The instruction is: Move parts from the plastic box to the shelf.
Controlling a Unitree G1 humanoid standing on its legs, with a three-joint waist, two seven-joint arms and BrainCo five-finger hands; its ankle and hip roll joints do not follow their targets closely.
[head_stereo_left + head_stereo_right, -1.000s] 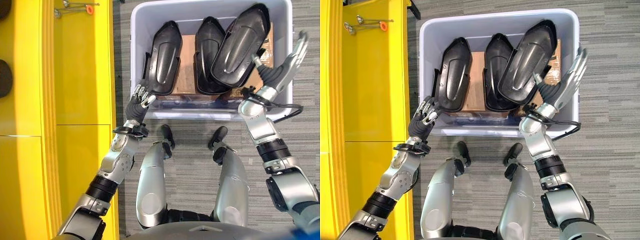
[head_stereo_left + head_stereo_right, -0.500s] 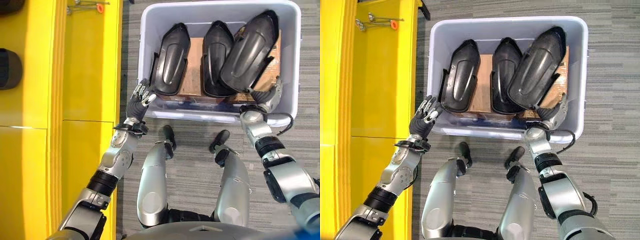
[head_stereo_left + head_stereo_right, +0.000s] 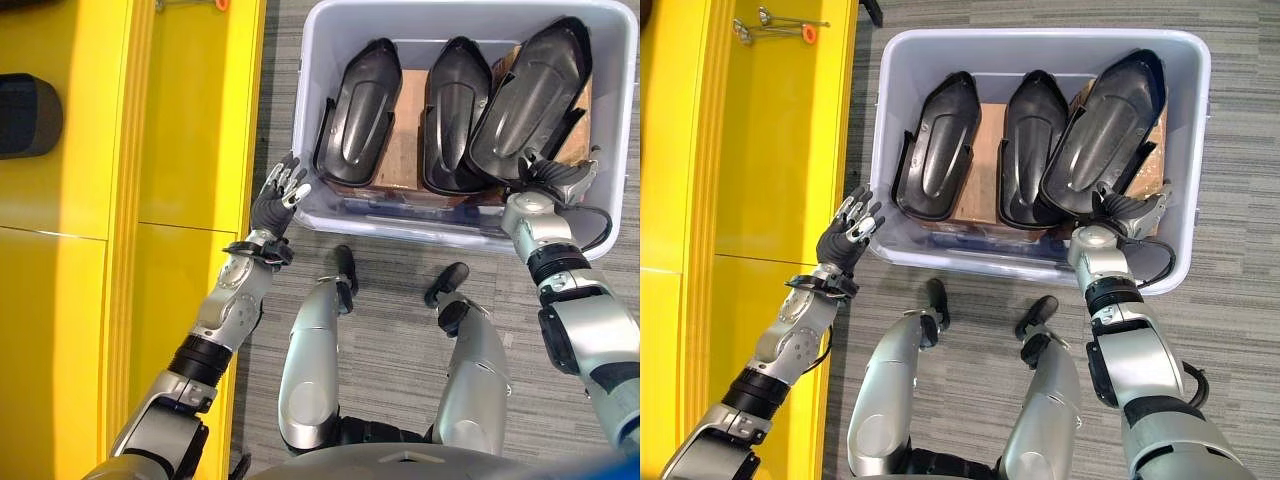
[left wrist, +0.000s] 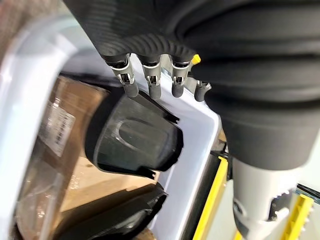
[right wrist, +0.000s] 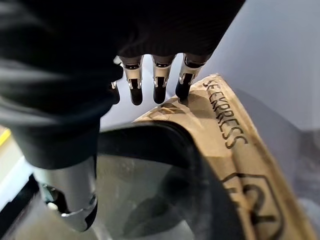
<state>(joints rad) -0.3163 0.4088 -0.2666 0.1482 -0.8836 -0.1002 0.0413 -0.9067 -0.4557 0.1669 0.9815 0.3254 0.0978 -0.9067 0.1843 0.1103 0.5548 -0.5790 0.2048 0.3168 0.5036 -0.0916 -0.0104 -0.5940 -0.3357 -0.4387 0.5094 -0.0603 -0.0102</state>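
Three glossy black moulded parts (image 3: pixel 940 165) stand in the box (image 3: pixel 1040 40) on cardboard (image 3: pixel 985 185). Left hand (image 3: pixel 847 235) open outside; right hand (image 3: pixel 1125 210) open at the rightmost part.

The plastic box (image 3: pixel 310 120) has pale, smooth walls, slightly translucent along the near side, with a soft sheen on the rim. Three black parts lie inside: the left part (image 3: pixel 358 112), the middle part (image 3: pixel 455 115) and the right part (image 3: pixel 530 100), all moulded plastic with a semi-gloss skin that catches light along the ridges (the wrist views show faint reflections on the curved faces). Beneath them sits brown cardboard (image 3: pixel 405 150), matt and fibrous. The shelf (image 3: pixel 190 120) is smooth yellow with a painted, lightly glossy finish. The floor (image 3: pixel 390 330) is grey carpet, rough with a fine striped weave.
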